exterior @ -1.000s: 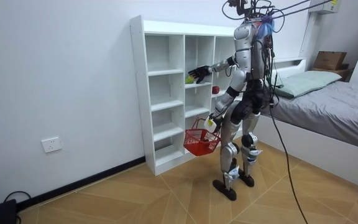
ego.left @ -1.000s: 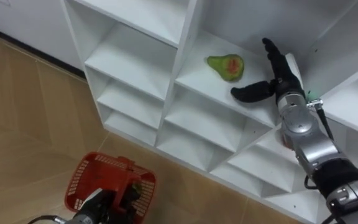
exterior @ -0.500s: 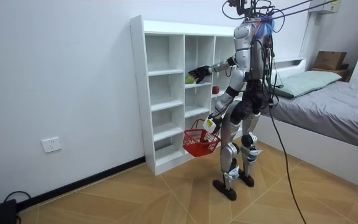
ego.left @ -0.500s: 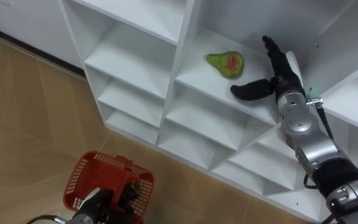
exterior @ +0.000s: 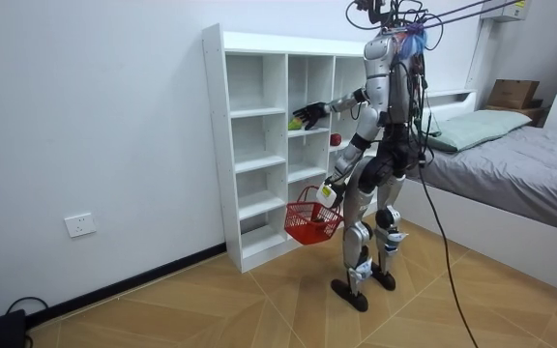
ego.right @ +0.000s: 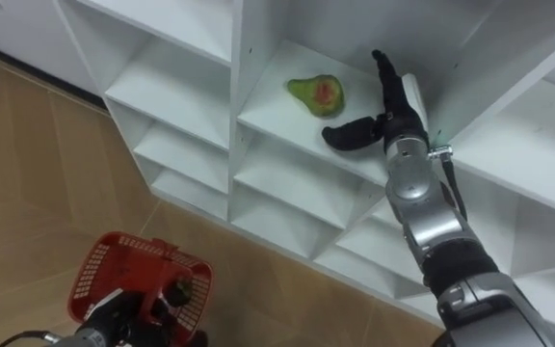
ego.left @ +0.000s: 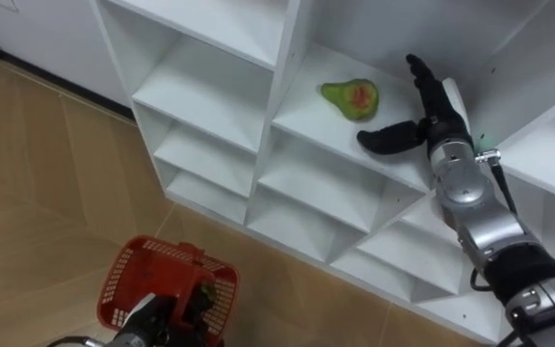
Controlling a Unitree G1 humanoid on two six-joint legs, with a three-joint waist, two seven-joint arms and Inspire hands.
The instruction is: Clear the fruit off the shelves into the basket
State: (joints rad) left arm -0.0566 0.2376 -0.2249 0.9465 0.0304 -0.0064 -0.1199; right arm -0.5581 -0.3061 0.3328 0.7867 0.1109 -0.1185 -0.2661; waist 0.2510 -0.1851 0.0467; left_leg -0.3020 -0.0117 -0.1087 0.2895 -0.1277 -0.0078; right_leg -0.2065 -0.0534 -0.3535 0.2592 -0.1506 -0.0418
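Held right hand (ego.left: 438, 123) splayed wide beside smooth, teardrop green pear (ego.left: 351, 99) on white closet (ego.left: 210, 87) shelf; gripped red lattice basket (ego.left: 133, 275) with left hand (ego.left: 150, 313).

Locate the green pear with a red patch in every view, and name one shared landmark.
Left eye view: green pear with a red patch, upper middle, on a white closet shelf.
Right eye view: pear upper middle, same shelf.
Room view: small green spot on an upper closet shelf.
Shared landmark: the open right hand beside it; red plastic basket hangs below.
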